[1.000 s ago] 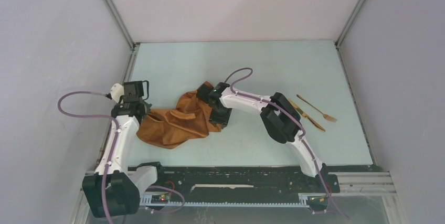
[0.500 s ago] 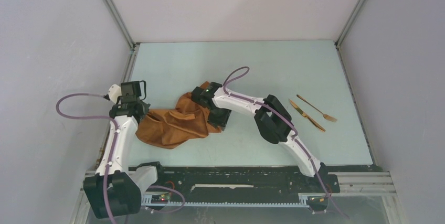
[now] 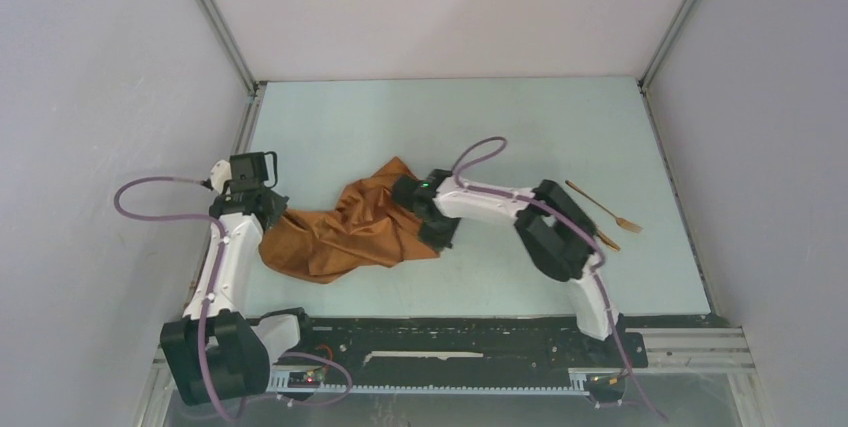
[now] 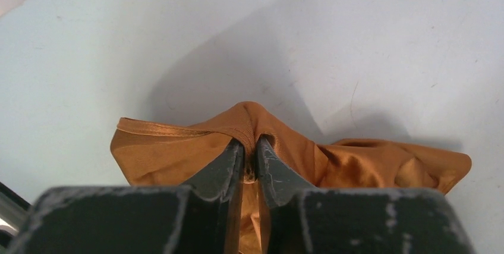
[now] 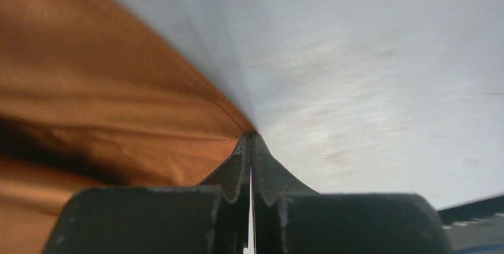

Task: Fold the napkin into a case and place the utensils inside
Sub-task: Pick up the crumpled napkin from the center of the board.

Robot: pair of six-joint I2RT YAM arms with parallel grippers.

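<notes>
Cloth-folding scene seen from overhead: a rust-orange napkin (image 3: pixel 345 232) lies crumpled and bunched on a pale blue tabletop (image 3: pixel 450 127), between two robot arms. The left end effector (image 3: pixel 270 209) is at the napkin's left end and the right end effector (image 3: pixel 437 234) at its right end, so the cloth hangs between them like something about to be pulled flat. That seems to be the reason for the hold, since a square has to be spread out before it can be folded into a case. No case shape exists yet. Two thin gold utensils (image 3: pixel 603 207) wait close together on the right side of the tabletop, one partly hidden behind the right arm, out of the way of the folding. The overhead view gives the layout but hides both sets of fingers under the wrists. The left wrist view fills that gap: the left end effector (image 4: pixel 251 144) is clenched on a raised pleat of napkin (image 4: pixel 178 153), the cloth puckering around its tips. The right wrist view, blurred, shows the right end effector (image 5: pixel 251 138) closed tight, with the napkin's (image 5: pixel 89 87) hem running straight into its tips, so it appears pinched there.
</notes>
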